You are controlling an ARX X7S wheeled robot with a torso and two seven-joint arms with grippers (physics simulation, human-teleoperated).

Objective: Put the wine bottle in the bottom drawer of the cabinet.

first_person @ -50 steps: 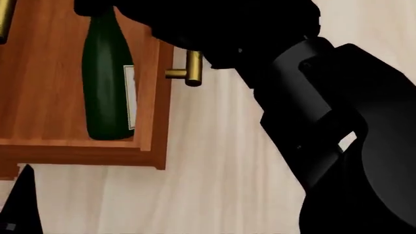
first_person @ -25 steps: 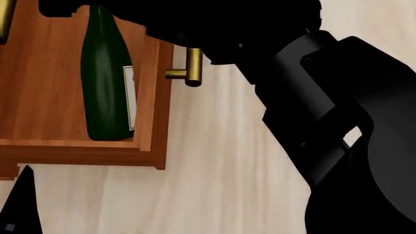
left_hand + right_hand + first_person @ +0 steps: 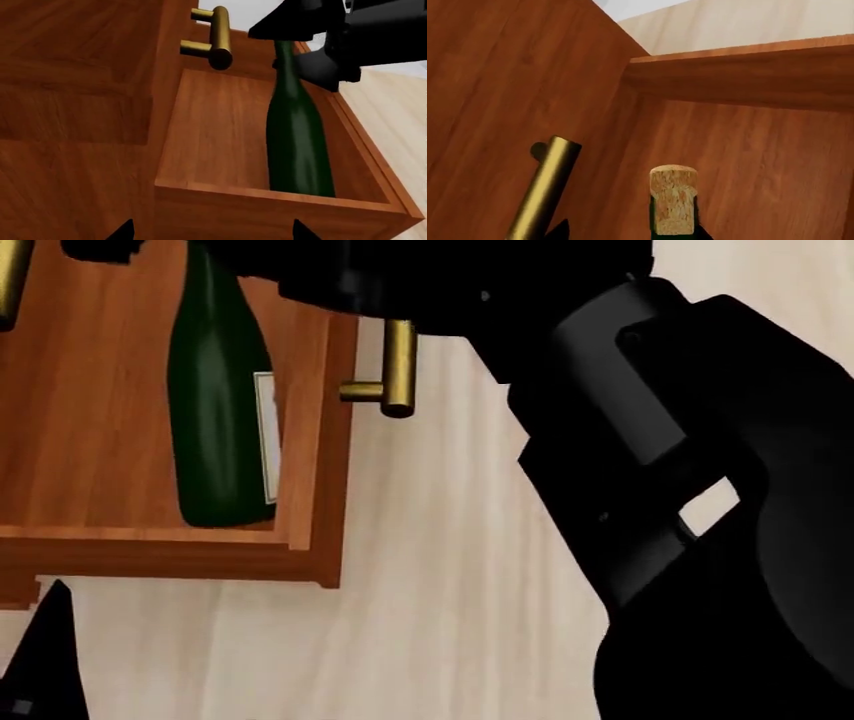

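The wine bottle [image 3: 220,420], dark green with a white label, lies on its side inside the open bottom drawer [image 3: 318,460] of the reddish-brown cabinet [image 3: 73,100]. It also shows in the left wrist view [image 3: 297,140]. My right gripper [image 3: 632,232] hangs over the bottle's neck with its jaws apart. The tan cork [image 3: 673,200] sits between them, close to one finger, and the other finger stands well clear. My left gripper [image 3: 211,232] is open and empty, outside the drawer's near wall [image 3: 267,210]. One of its fingertips [image 3: 47,640] shows in the head view.
The drawer's brass bar handle [image 3: 387,370] sticks out from its front, under my right arm [image 3: 667,460]. An upper drawer's brass handle [image 3: 217,40] juts out above the drawer and shows beside the cork in the right wrist view [image 3: 544,190]. Pale wooden floor [image 3: 454,590] lies around.
My right gripper has drawn up and back from the bottle, so more of the neck shows in the head view. The bottle and the drawer have not moved.
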